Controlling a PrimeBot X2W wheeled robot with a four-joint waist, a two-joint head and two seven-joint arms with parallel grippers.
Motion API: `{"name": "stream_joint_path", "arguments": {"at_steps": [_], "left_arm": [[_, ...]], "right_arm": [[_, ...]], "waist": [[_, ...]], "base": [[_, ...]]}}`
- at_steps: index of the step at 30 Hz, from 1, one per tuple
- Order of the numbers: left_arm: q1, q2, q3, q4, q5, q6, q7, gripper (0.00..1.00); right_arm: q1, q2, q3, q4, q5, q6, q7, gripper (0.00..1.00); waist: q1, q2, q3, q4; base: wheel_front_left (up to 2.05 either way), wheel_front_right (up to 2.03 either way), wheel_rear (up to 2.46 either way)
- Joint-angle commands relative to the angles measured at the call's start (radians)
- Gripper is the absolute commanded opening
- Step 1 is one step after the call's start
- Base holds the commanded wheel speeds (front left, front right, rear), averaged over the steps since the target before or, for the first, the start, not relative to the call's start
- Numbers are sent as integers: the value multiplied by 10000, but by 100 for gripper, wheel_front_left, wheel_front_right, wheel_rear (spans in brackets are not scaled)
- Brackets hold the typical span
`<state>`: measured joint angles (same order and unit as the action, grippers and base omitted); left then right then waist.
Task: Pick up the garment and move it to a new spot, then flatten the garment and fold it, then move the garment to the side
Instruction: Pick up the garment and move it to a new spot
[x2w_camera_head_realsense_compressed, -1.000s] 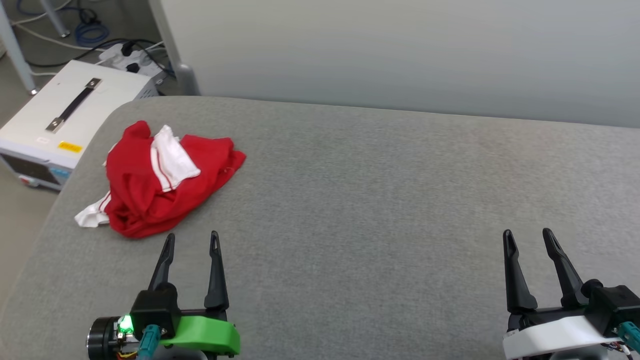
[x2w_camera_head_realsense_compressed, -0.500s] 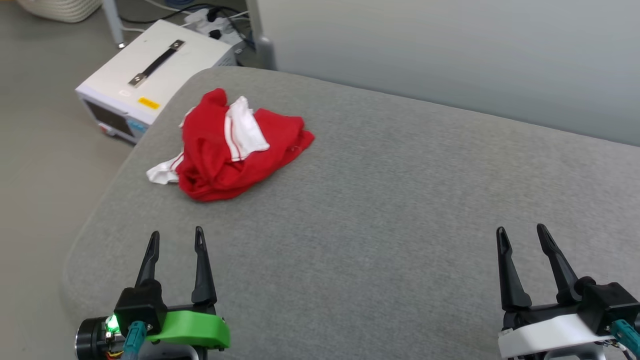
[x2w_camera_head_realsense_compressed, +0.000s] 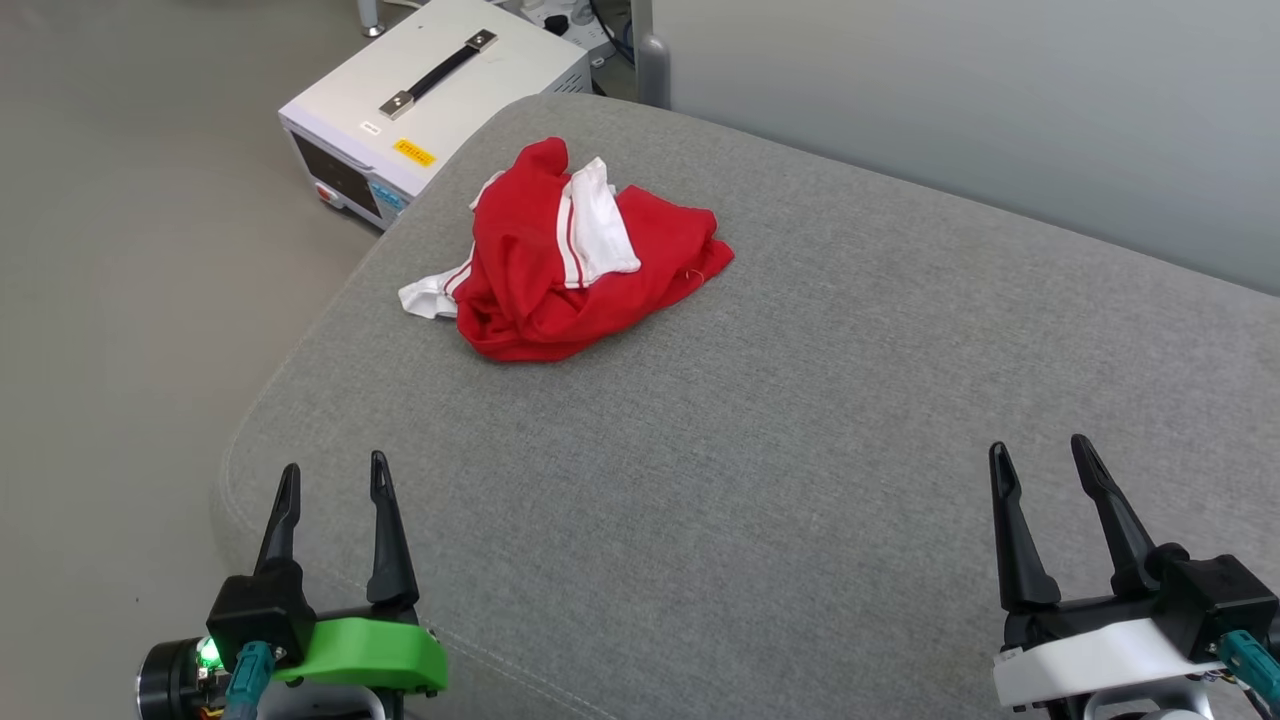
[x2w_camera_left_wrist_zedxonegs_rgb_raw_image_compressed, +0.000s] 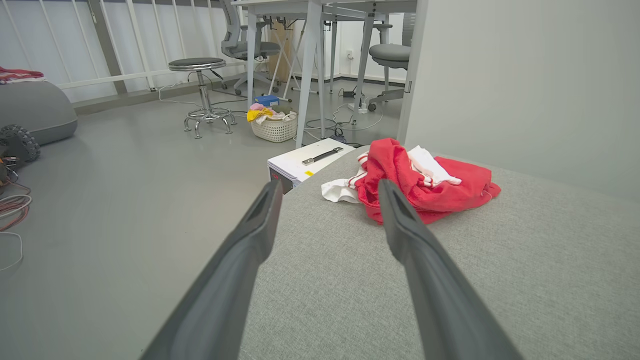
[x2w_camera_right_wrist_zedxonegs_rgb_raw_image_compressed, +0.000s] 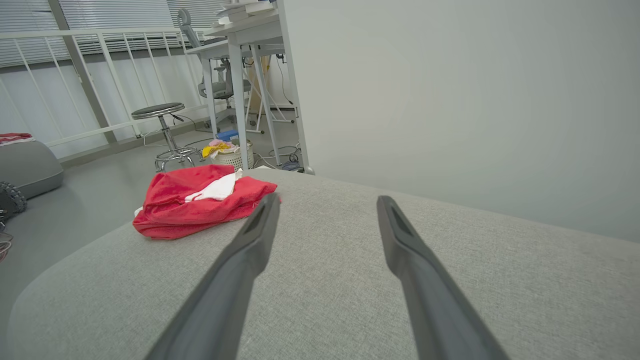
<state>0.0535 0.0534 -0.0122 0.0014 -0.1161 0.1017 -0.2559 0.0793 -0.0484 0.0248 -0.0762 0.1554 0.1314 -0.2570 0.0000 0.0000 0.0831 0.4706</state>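
Note:
The garment (x2w_camera_head_realsense_compressed: 575, 265) lies crumpled near the far left corner of the grey padded surface (x2w_camera_head_realsense_compressed: 800, 420), red with a white striped sleeve on top and another sleeve poking out at its left. Its print is hidden. In the left wrist view the garment (x2w_camera_left_wrist_zedxonegs_rgb_raw_image_compressed: 425, 187) sits ahead and to the right of the fingers; in the right wrist view the garment (x2w_camera_right_wrist_zedxonegs_rgb_raw_image_compressed: 195, 205) lies far left. My left gripper (x2w_camera_head_realsense_compressed: 333, 480) hangs open at the lower left, well short of the garment. My right gripper (x2w_camera_head_realsense_compressed: 1040, 455) is open at the lower right, empty.
A white instrument box with a black handle (x2w_camera_head_realsense_compressed: 440, 100) stands on the floor just beyond the surface's left corner. A pale wall (x2w_camera_head_realsense_compressed: 1000, 120) runs behind the surface. Farther off are a stool (x2w_camera_left_wrist_zedxonegs_rgb_raw_image_compressed: 200, 90), a laundry basket (x2w_camera_left_wrist_zedxonegs_rgb_raw_image_compressed: 274, 125) and desks.
The head camera has swung left, so the whole scene has shifted right and up in the picture. The garment keeps its place on the surface, but both grippers have moved relative to it.

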Motion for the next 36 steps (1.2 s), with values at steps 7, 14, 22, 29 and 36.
{"name": "stream_joint_path", "arguments": {"at_steps": [7, 14, 22, 29, 36], "left_arm": [[-303, -32, 85, 65, -137, -42, -59, 100], [-1571, 115, 633, 156, 169, -800, -59, 100], [-4304, 705, 1659, 512, 126, -1535, -59, 100], [-6616, 1431, 2165, 1452, -168, -2060, -59, 100], [-8667, 2552, 1480, 3606, -619, -2300, -1, 100]], "right_arm": [[-219, -18, 59, -68, -126, -7, -47, 100], [-579, -18, 118, -185, -347, -7, -47, 100], [-1316, -18, 164, -491, -861, -7, -47, 100], [-1835, -18, 132, -883, -1224, -7, -47, 100], [-2221, -19, 115, -1135, -1412, -7, -47, 100]], "waist": [[0, 0, 207, 15], [0, 0, 728, -463], [0, 0, 1959, -1231], [0, 0, 2993, -1749], [0, 0, 3603, -1981]], "base": [[0, 0, 0], [0, 0, 0], [0, 0, 0], [0, 0, 0], [0, 0, 0]]}}
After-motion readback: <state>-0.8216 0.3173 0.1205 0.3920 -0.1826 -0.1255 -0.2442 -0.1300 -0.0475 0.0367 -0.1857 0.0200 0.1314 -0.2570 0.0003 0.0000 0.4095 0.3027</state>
